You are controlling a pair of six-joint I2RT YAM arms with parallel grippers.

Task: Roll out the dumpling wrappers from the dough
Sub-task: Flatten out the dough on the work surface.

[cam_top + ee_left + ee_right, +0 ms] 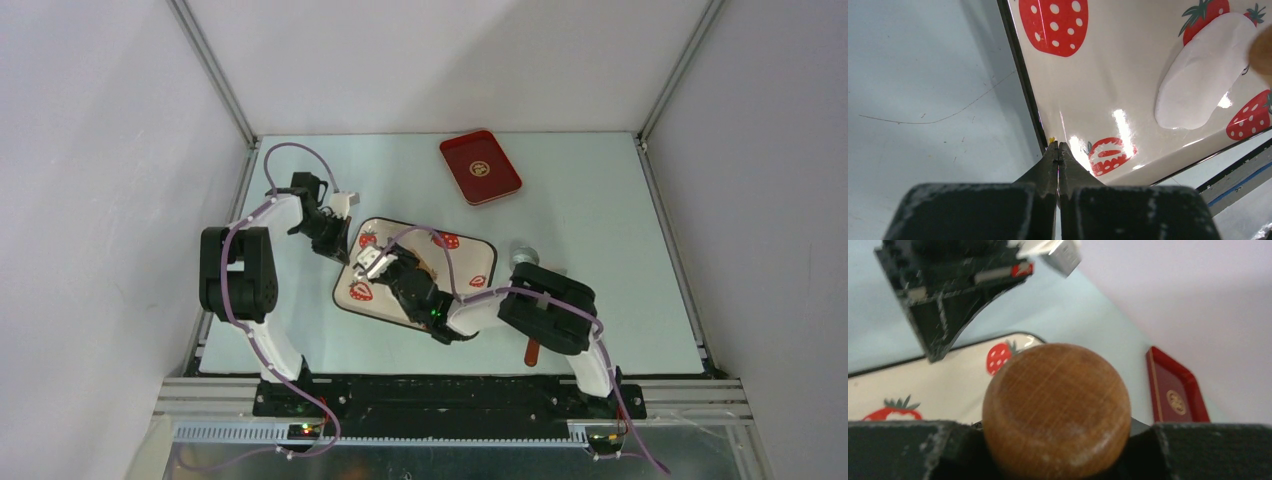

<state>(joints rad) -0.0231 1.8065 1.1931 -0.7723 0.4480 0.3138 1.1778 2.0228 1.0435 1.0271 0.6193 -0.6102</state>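
**Dough flat on strawberry tray; right arm holds the pin, left pincer shut at the rim**

Scene: pale table (600,300) inside a white-walled enclosure. A cream tray printed with red strawberries (1128,65) lies at the centre, with a black rim.

Task item: the dough (1200,75) lies on the strawberry tray as a flat white oval with smooth, slightly uneven edges. It partly covers one printed strawberry. Only this one piece can be made out. In the left wrist view a blurred brown shape sits at its far end. Contact between the two cannot be told.

Left gripper (1058,147): fingers pressed together with no gap and nothing between them. The tips sit right at the tray's black rim, on its left side. Whether they bear on the rim cannot be told.

Right gripper (1058,455): clamped on a wooden rolling pin (1057,407). The pin's rounded end grain fills the right wrist view, with a finger on each side. From above, this arm reaches over the strawberry tray.

Other items: a small red tray (481,166) sits at the far side of the table, well apart from the strawberry tray. A small silvery cup (522,253) stands just beside the strawberry tray's right edge.

Markings: the red tray carries a round gold emblem (1175,402) at its centre, too small and blurred to read. No legible writing or brand is visible anywhere else.
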